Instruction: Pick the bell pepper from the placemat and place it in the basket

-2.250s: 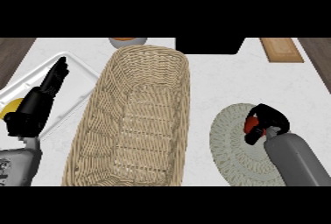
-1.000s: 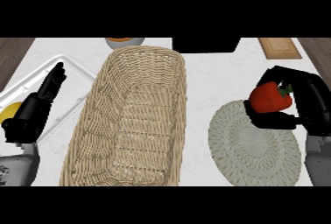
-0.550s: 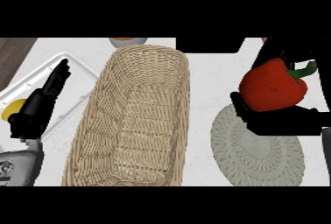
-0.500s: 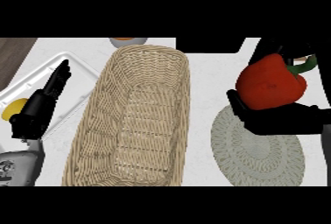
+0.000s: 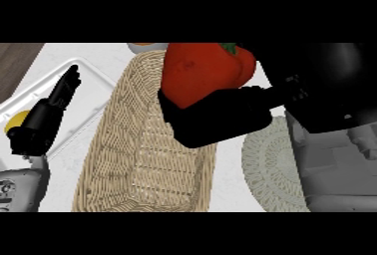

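- Head view, right hand [image 5: 221, 118]: your right hand is curled under and around the bell pepper [image 5: 200, 69], cupping it from below. The pepper sits on top of the hand, its green stem on the side away from the basket.
- Head view, pepper position: it is off the placemat [image 5: 267, 167]. It shows over the far right stretch of the basket [image 5: 140, 164], across the right rim. It looks raised well above the weave, though the height cannot be read exactly.
- Head view, key relation: the basket's open middle lies left of the right hand and nearer to you. Its long axis runs away from you, so there is more room along it than across. Judgement: shift the hand left before releasing, since the pepper straddles the rim rather than hanging over the middle.
- Head view, contents: only weave shows on the visible basket floor; the hand hides the far right part.
- Head view, left hand [image 5: 46, 115]: it rests with fingers straight over the white tray [image 5: 37, 92], well left of the right hand and left of the basket. A yellow item [image 5: 15, 122] lies just beside it. The right hand is the nearer one.
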